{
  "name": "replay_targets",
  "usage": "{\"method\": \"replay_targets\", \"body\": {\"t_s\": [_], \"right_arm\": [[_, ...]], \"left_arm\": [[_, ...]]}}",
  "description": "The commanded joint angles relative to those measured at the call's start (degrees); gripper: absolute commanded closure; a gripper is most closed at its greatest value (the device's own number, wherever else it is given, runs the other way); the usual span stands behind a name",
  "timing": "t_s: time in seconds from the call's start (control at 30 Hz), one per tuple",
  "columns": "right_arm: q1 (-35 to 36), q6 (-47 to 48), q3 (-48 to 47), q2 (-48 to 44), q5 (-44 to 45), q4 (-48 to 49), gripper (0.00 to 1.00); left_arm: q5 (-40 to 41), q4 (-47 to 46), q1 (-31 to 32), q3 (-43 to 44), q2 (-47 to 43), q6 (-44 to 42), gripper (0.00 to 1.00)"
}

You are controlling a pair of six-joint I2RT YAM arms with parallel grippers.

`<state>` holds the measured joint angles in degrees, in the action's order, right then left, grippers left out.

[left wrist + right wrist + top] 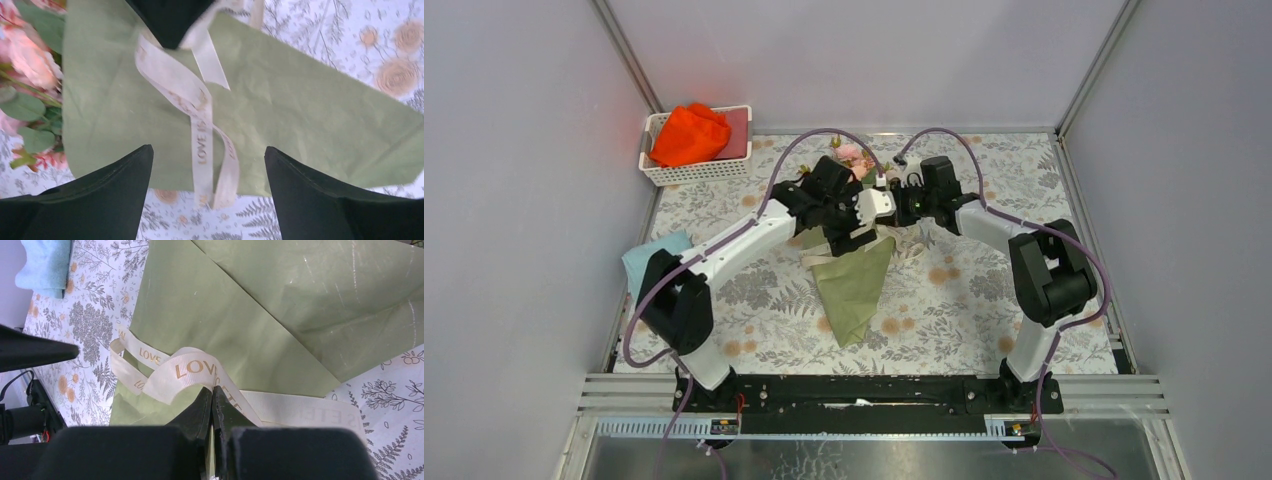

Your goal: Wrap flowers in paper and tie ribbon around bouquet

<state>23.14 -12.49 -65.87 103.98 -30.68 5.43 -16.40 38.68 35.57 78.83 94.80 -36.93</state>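
The bouquet (854,285) lies mid-table, a cone of olive-green paper (310,110) with its point toward the arms. Pink flowers (30,60) and leaves show at its wide far end (852,155). The cream ribbon (202,145), printed with gold letters, lies looped across the paper. My left gripper (209,148) hovers open over the cone, one loose ribbon loop between its spread fingers and touching neither. My right gripper (212,389) is shut on the ribbon (190,370), pinching it at the fingertips just above the paper (280,315).
A white basket (656,172) at the back left holds an orange-red cloth (689,135). A light blue cloth (649,255) lies at the table's left edge, beside the left arm. Grey walls enclose the printed floral tablecloth (984,300).
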Motion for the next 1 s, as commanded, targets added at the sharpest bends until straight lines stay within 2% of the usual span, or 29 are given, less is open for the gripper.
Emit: {"method": "replay_targets", "body": {"t_s": [0.0,0.17,0.27,0.33,0.5,0.53,0.57,0.7,0.97], "right_arm": [[-0.15,1.03,-3.5,0.16,-2.69,0.07,0.95],[-0.15,1.76,-3.51,-0.65,-2.45,-1.25,0.93],[-0.11,1.72,-3.31,-0.8,-1.93,-1.47,0.92],[-0.17,1.54,-3.24,-0.84,-1.03,-1.63,0.92],[-0.17,1.46,-3.21,-1.01,2.13,-1.81,0.87],[-0.19,1.47,-3.15,-1.2,3.9,-1.94,0.86],[-0.2,2.1,-3.19,-1.84,11.26,-2.26,0.81],[-0.2,4.23,-3.93,-1.03,22.16,-2.78,0.76],[-0.2,5.12,-2.74,-2.36,23.84,-2.34,0.61]], "left_arm": [[-0.17,-7.07,-0.33,3.7,5.92,1.37,0.1],[2.05,-13.15,-0.61,7.47,12.4,2.67,0.1],[2.63,-16.2,-0.98,8.16,14.5,3.48,0.17],[3.64,-18.49,-1.22,7.65,14.82,4.29,0.37],[2.96,-19.26,-2.0,7.02,14.47,5.06,0.99],[3.0,-19.16,-2.16,6.94,14.26,5.29,1.0],[2.93,-18.0,-2.44,6.67,13.12,6.15,1.0],[2.44,-17.5,-2.57,5.02,10.75,6.84,1.0],[4.39,-17.52,-2.53,4.04,9.07,7.23,1.0]]}}
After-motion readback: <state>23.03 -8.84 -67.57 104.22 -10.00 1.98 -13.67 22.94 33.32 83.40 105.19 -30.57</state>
